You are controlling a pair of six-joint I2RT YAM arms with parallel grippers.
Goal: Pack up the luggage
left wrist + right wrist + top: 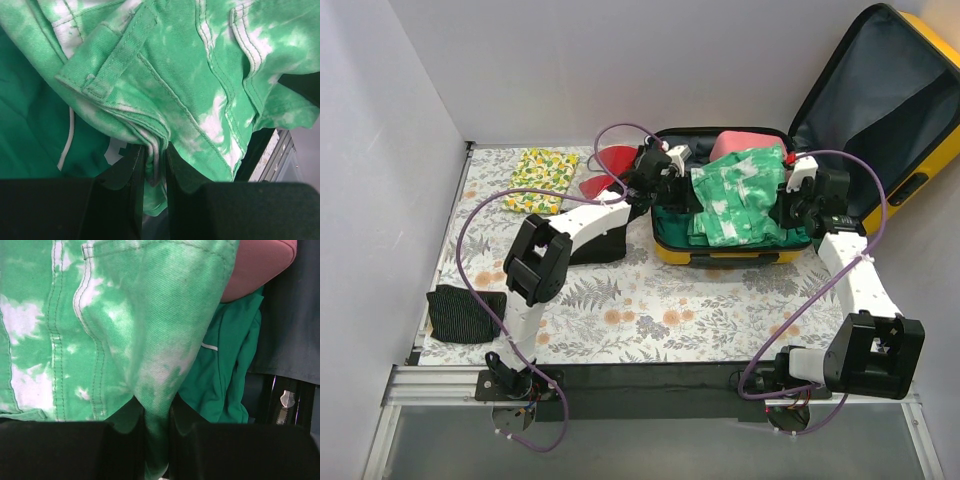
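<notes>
A: So, step?
B: Laying clothes in; left gripper [154, 155] and right gripper [157, 410] each pinch the green jeans [735, 195] over the open suitcase [720, 256], far right of table [650, 310].
A: Next?
B: Probably lower, flatten, let go.

Robot lab test cell. White panel walls [380, 150] box in a floral-covered worktop [670, 315]. Left arm [535, 270] and right arm [860, 285] mounted at near edge by aluminium rail [430, 383], purple cables [468, 262] looping.
</notes>
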